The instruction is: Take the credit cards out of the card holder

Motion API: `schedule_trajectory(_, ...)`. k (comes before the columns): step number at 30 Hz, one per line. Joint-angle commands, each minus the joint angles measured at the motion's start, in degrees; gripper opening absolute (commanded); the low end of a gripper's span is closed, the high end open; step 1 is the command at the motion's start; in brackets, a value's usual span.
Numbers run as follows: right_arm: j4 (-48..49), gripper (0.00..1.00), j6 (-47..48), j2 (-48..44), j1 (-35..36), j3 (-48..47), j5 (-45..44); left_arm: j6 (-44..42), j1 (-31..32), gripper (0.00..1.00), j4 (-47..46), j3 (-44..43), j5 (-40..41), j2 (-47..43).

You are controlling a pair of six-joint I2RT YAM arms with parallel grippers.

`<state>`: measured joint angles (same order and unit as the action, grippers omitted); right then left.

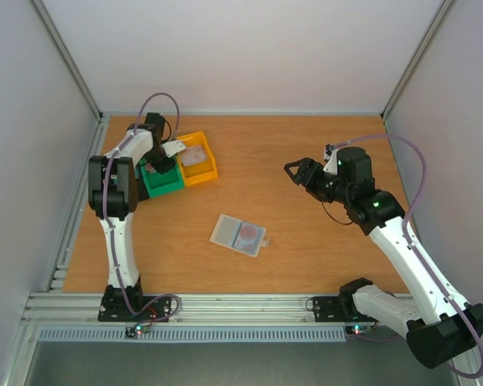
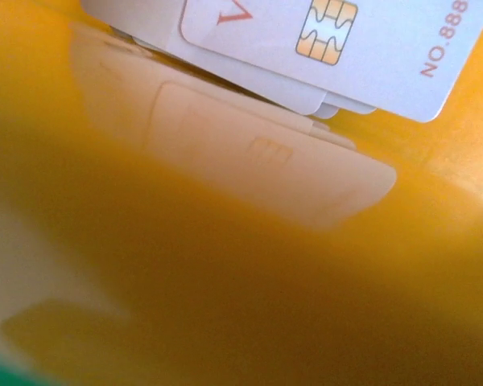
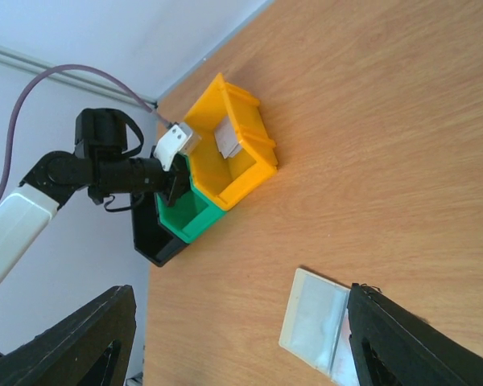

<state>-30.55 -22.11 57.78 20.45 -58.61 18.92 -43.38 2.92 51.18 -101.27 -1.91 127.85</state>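
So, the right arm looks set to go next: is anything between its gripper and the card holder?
Nothing visible: only bare table lies between the open right gripper and the card holder; the bins sit off to the left.

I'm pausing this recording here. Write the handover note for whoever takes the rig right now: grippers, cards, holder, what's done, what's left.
Left gripper: jaws shut, at the green bin, far left. I cannot tell whether it grips anything.
Right gripper: jaws open, empty, hovering right of centre.
Card holder: flat on the table, mid-way, with the reddish card in one pocket. The other pocket is unclear.
Done: a pale chip card lies in the yellow bin.
Left: take the reddish card out.
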Motion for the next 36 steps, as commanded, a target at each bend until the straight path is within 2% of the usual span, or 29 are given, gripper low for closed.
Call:
schedule_trajectory(1, -1.4, 0.73, 0.7, -1.5, -0.4, -0.9, -0.9, 0.9, -0.1, 0.00, -5.9, 1.0, 0.7, -0.1)
schedule_trajectory(6, -1.5, 0.73, 0.8, -1.4, -0.4, -0.7, -1.1, -1.1, -0.2, 0.01, -2.0, 2.4, -5.6, -4.4)
schedule_trajectory(11, -2.6, 0.73, 0.9, 0.0, -0.3, -0.1, -1.4, -1.9, -0.2, 0.05, 7.6, -0.4, -10.1, -10.3)
schedule_trajectory(13, -3.3, 0.72, 1.5, 0.6, 0.1, 0.4, -1.5, -1.4, -0.3, 0.12, 14.3, -2.2, -12.6, -13.2)
schedule_trajectory(18, -10.3, 0.71, 6.5, 4.8, 4.3, 0.0, -6.0, -5.3, -0.1, 0.37, 32.1, -6.1, -21.3, -20.6)
schedule_trajectory(21, -14.9, 0.71, 9.7, 9.3, 8.7, -1.7, -9.7, -7.4, 1.0, 0.47, 37.4, -4.9, -24.9, -26.5)
schedule_trajectory(23, -16.9, 0.69, 11.5, 13.1, 12.6, -3.1, -11.6, -9.9, 3.2, 0.49, 38.2, -0.9, -27.9, -31.3)
schedule_trajectory(28, -16.4, 0.67, 13.6, 22.4, 20.1, -5.1, -10.8, -14.2, 14.8, 0.56, 32.8, 17.2, -30.4, -43.1)
schedule_trajectory(30, -14.6, 0.66, 13.2, 25.1, 21.1, -4.6, -8.7, -14.5, 18.7, 0.63, 28.0, 23.9, -30.6, -46.1)
schedule_trajectory(34, -11.1, 0.62, 11.1, 29.2, 22.3, -2.9, -5.5, -17.5, 22.1, 0.89, 10.8, 38.6, -26.4, -51.0)
schedule_trajectory(36, -10.9, 0.61, 10.2, 31.4, 23.2, -2.8, -5.6, -21.2, 22.5, 0.92, -0.9, 46.0, -24.7, -51.5)
